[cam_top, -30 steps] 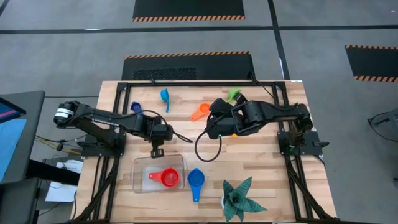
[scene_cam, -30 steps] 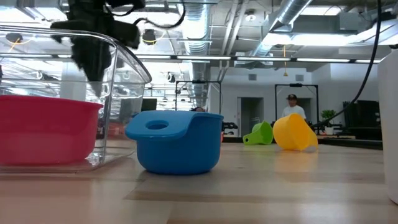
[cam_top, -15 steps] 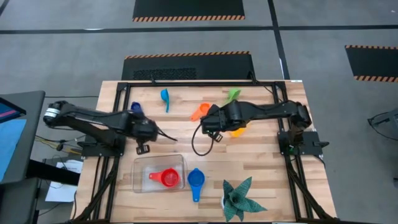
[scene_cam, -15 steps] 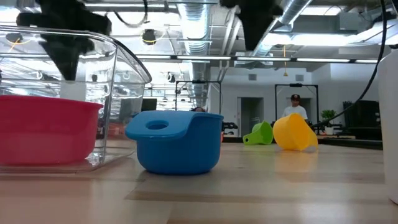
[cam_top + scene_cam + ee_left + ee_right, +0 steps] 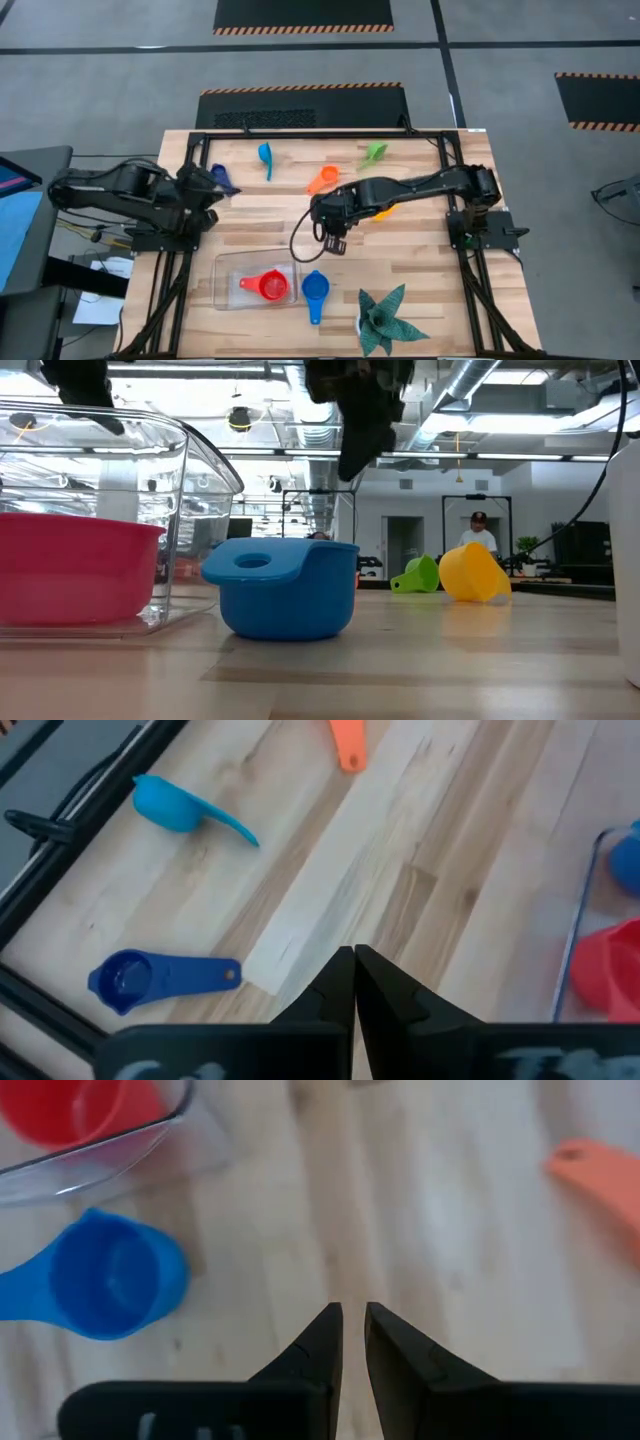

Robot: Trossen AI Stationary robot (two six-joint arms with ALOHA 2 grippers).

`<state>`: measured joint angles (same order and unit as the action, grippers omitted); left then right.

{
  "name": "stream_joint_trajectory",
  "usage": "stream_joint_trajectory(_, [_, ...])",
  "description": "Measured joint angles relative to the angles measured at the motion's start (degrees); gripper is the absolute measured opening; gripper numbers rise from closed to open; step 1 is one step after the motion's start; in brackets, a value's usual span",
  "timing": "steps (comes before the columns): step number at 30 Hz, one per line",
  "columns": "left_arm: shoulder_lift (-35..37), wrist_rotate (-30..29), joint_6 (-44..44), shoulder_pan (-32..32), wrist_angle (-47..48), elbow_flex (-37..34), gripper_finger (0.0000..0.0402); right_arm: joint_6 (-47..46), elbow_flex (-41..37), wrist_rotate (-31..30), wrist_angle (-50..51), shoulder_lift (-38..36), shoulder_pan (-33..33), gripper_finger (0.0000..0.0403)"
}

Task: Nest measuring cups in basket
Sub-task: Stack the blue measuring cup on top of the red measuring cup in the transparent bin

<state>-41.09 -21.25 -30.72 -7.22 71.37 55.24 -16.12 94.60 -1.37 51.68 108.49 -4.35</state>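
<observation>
The clear basket (image 5: 232,283) sits near the table's near edge with the red cup (image 5: 271,288) resting inside on its floor. A blue cup (image 5: 315,290) stands on the wood just right of the basket. The dark blue cup (image 5: 220,175), light blue cup (image 5: 265,155), orange cup (image 5: 322,180), green cup (image 5: 375,152) and yellow cup (image 5: 384,211) lie on the far half. My right gripper (image 5: 335,242) hangs above bare wood beyond the blue cup (image 5: 110,1275), its fingers nearly together and holding nothing. My left gripper (image 5: 207,192) is shut and empty beside the dark blue cup (image 5: 130,982).
A dark green spiky plant (image 5: 385,320) stands at the near right corner. A black frame (image 5: 300,135) runs along the far edge. Bare wood lies between the basket and the far cups. A person (image 5: 478,530) stands far back in the room.
My left gripper has drawn back from above the basket's far edge toward the table's left and far side, ending by the dark blue cup. My right gripper has swung from the yellow and orange cups toward the near edge and left, toward the blue cup. No cup has moved.
</observation>
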Motion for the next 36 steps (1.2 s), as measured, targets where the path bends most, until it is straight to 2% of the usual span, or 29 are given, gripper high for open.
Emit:
stream_joint_trajectory(7, [3.0, -0.1, 0.5, 0.0, 0.0, 0.0, 0.0, -1.6, -7.4, 9.0, -13.9, 0.0, -1.0, 0.0069])
stream_joint_trajectory(16, [2.5, -0.9, 1.5, 0.0, -0.1, 0.0, 0.0, -4.8, -8.9, 9.4, -16.7, 2.6, -1.7, 0.0069])
stream_joint_trajectory(18, [2.5, -1.3, 1.5, 0.0, -0.1, 0.0, 0.0, -4.6, -8.6, 9.5, -20.5, 4.5, -1.9, 0.0069])
stream_joint_trajectory(20, [2.4, -1.6, 1.5, 0.0, -0.2, 0.0, 0.0, -4.5, -8.8, 10.3, -19.2, 5.1, -2.0, 0.0069])
stream_joint_trajectory(23, [2.2, -1.7, 1.5, 0.0, 0.1, 0.0, 0.0, -4.8, -8.4, 11.9, -23.8, 7.5, -2.6, 0.0069])
stream_joint_trajectory(25, [1.7, -1.7, 1.5, 0.0, 0.0, 0.0, 0.0, -4.9, -8.6, 13.0, -21.9, 7.7, -3.0, 0.007])
stream_joint_trajectory(27, [1.7, -2.1, 1.6, 0.0, 0.1, 0.0, 0.0, -4.9, -7.9, 13.8, -25.3, 8.8, -3.4, 0.0072])
stream_joint_trajectory(36, [-0.3, -2.1, 2.0, 0.0, 0.3, -0.1, 0.0, -4.9, -7.9, 14.0, -27.5, 7.6, -2.6, 0.0124])
